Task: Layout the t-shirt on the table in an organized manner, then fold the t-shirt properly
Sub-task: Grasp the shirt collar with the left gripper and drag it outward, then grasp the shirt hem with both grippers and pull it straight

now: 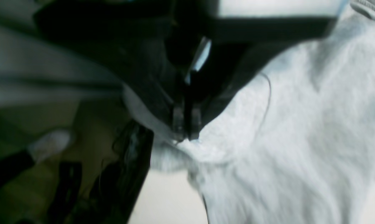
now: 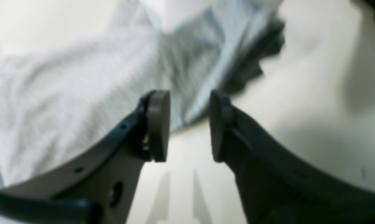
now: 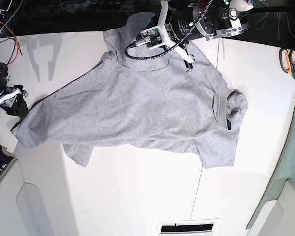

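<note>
Evidently the left gripper [image 1: 186, 132] was pinched on the shirt [image 3: 137, 103] at its far edge near the collar, likely to pull it flat on the table [image 3: 137, 196]; the right gripper [image 2: 189, 124] hovered spread, empty, beside the shirt's edge.

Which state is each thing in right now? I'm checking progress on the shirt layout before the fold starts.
t-shirt: spread on the table, plain side up, still creased, not folded; one sleeve bunched.
left gripper: shut on the t-shirt's fabric near the collar.
right gripper: open, empty, above the table beside the shirt's edge.
table: white, bearing the shirt.
scissors: lying at the table's edge, apart from the shirt.
</note>
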